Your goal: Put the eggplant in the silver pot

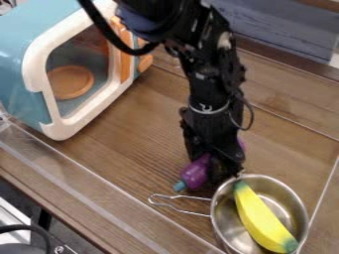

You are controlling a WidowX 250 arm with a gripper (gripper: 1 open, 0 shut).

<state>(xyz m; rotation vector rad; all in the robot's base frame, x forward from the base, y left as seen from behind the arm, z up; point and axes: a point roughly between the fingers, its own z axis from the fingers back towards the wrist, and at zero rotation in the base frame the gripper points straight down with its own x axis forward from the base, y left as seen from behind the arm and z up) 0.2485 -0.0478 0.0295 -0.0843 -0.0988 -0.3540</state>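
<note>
The small purple eggplant [196,176] sits low over the wooden table, just left of the silver pot [227,230]. My gripper [208,165] points straight down and is shut on the eggplant's upper part, which its black fingers hide. The eggplant's green tip pokes out at the lower left. The pot stands at the front right, its wire loop handle [177,203] reaching left beneath the eggplant.
A yellow banana toy [264,220] lies inside the pot and fills much of it. A teal and cream toy microwave [54,69] with an orange panel stands at the back left. A transparent rim runs along the table's front edge.
</note>
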